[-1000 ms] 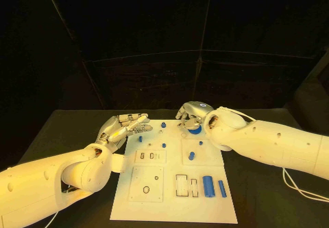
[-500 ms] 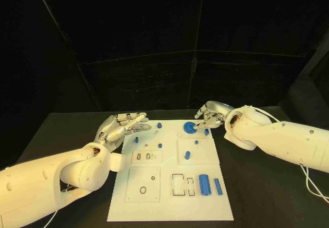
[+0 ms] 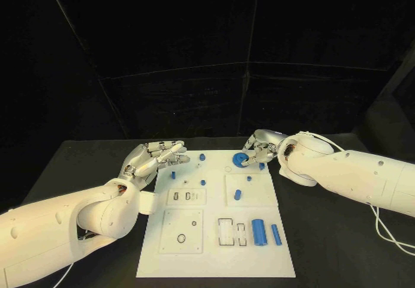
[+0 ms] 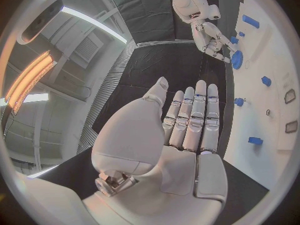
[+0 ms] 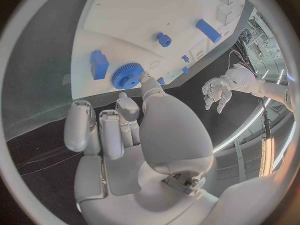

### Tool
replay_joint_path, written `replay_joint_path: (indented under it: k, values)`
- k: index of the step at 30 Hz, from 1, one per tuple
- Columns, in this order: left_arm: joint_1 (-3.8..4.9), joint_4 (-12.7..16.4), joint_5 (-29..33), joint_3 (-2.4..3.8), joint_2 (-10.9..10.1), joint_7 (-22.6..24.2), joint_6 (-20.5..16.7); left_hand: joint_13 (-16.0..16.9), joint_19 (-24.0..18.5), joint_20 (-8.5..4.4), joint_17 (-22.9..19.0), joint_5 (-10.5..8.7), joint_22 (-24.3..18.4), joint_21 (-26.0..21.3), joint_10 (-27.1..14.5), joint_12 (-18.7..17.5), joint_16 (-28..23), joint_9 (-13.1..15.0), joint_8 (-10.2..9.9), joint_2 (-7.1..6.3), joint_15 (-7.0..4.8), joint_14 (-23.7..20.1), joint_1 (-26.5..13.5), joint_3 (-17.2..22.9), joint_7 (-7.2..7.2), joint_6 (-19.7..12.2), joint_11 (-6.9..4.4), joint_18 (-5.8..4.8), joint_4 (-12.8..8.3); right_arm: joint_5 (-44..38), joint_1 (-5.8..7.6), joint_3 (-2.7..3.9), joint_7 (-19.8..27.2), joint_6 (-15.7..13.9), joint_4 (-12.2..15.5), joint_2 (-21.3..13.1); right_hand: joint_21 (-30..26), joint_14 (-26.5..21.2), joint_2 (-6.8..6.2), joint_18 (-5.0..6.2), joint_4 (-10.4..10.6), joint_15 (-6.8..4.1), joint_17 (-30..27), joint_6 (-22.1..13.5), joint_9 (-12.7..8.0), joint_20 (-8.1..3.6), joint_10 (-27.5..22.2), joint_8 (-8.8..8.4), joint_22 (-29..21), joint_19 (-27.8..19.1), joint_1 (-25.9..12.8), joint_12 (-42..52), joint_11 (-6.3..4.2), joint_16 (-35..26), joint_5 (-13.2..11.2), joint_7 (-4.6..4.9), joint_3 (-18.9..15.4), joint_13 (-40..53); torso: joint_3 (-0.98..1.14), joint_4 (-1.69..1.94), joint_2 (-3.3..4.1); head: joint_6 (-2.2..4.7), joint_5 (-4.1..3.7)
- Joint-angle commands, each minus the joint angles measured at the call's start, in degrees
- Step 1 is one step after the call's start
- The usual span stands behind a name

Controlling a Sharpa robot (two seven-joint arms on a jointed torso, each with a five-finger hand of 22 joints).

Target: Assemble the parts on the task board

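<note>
The white task board point(image 3: 207, 252) lies in the middle of the black table. A blue gear point(image 3: 240, 159) sits flat near its far edge. My right hand point(image 3: 262, 146) hovers just right of the gear, fingers loosely bent, and one fingertip point(image 5: 145, 78) touches the gear's point(image 5: 128, 76) rim; it grips nothing. My left hand point(image 3: 156, 157) is held above the board's far left corner, fingers straight and side by side, palm empty point(image 4: 187, 135). From the left wrist view, the right hand point(image 4: 212, 37) points down at the gear point(image 4: 237, 59).
Small blue pegs point(image 3: 201, 157) point(image 3: 173, 175) point(image 3: 238, 194) stand on the board's far half, and a blue block point(image 5: 98, 64) lies beside the gear. Two blue cylinders point(image 3: 258, 231) point(image 3: 276, 234) lie near the front right, next to rectangular slots point(image 3: 229, 231). Black table surrounds the board.
A second ago my right hand covered the gear; it has since drawn off to the right, leaving the gear on the board. The left hand has hardly moved.
</note>
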Motion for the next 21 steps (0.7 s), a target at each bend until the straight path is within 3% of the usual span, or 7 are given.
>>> replay_joint_path:
  k: [1, 9, 21]
  values:
    - [0.08, 0.0, -0.6, 0.04, 0.1, 0.4, 0.2, 0.0, 0.6, -0.01, 0.1, -0.21, -0.1, -0.2, 0.1, -0.1, -0.3, 0.0, -0.1, 0.29, -0.11, 0.4, 0.0, -0.1, -0.08, 0.2, 0.17, 0.90, -0.4, -2.7, 0.10, 0.05, -0.3, 1.3, -0.1, 0.4, 0.8, 3.8, 0.11, -1.06, 0.9, 0.59, 3.3, -0.3, 0.0, 0.07, 3.7, 0.54, 1.7, 1.2, 0.8, 9.3, 0.22, 1.3, 0.2, 0.13, -0.5, 9.3, 0.01, -0.08, 0.01, -0.09, -0.04]
    - [0.08, -0.1, -0.6, 0.04, 0.2, 0.2, 0.0, 0.0, 0.6, -0.01, 0.1, -0.21, -0.1, -0.2, 0.1, -0.1, -0.3, 0.0, -0.1, 0.31, -0.12, 0.4, 0.1, -0.1, -0.07, 0.2, 0.17, 0.90, -0.4, -5.1, 0.09, 0.05, -1.2, 1.6, -0.3, 1.0, 2.4, 4.8, 1.14, -1.73, 1.6, 1.18, 9.4, 0.2, 0.0, 0.64, 8.6, 1.43, 5.2, 3.2, 1.3, 20.6, 0.73, 3.6, 0.0, 0.46, -1.4, 20.7, 0.02, -0.05, -0.01, -0.23, -0.08]
    - [0.08, -0.2, -0.6, 0.04, 0.2, -0.1, 0.1, 0.0, 0.6, -0.01, 0.1, -0.20, -0.1, -0.2, 0.2, -0.1, -0.3, 0.0, -0.1, 0.33, -0.12, 0.5, 0.1, -0.1, -0.07, 0.2, 0.17, 0.90, -0.4, -6.7, 0.08, 0.05, -2.3, 2.2, -1.1, 1.8, 2.9, 4.9, 2.06, -1.97, 1.0, 1.31, 10.3, 0.3, 0.0, 0.78, 9.2, 1.64, 6.4, 3.9, 2.4, 21.9, 0.83, 3.9, 0.1, 0.54, -0.9, 21.9, 0.07, -0.01, 0.04, -0.43, -0.05]
